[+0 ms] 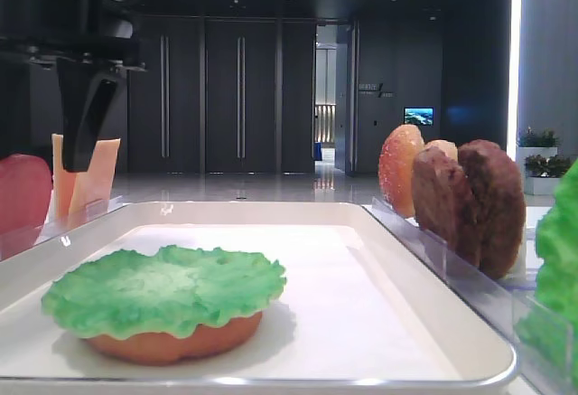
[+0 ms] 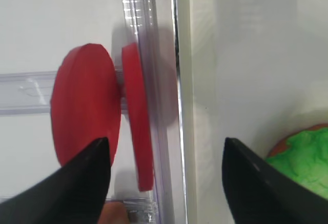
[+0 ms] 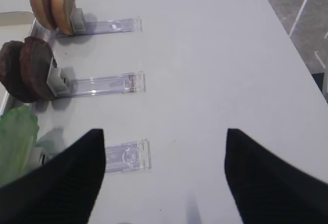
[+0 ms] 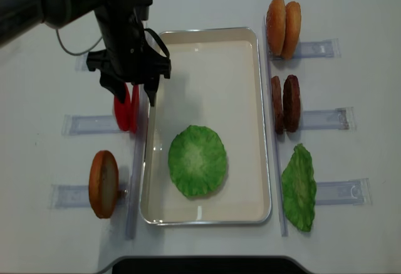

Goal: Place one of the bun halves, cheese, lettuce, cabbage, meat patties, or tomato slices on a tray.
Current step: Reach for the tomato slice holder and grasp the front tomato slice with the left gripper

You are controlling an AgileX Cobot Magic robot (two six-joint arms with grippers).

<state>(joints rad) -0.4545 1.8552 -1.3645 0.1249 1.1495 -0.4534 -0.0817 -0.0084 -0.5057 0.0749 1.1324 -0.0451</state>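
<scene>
The white tray [image 4: 263,98] holds a green lettuce [image 4: 197,160] lying on a bun half [image 1: 172,343]. Two red tomato slices [image 4: 125,115] stand on edge in a clear holder just left of the tray. My left gripper [image 4: 135,95] hangs open right over them; in the left wrist view the tomato slices [image 2: 84,111] sit by the left finger and the tray rim [image 2: 182,106] runs between the tips of the left gripper [image 2: 166,142]. My right gripper [image 3: 164,131] is open over bare table, with nothing between its fingers.
Right of the tray stand bun halves [image 4: 283,20], meat patties [image 4: 285,103] and another lettuce [image 4: 299,186] in clear holders [image 4: 326,118]. A bun half [image 4: 103,183] stands at the front left. Cheese [image 1: 90,178] stands behind the left arm.
</scene>
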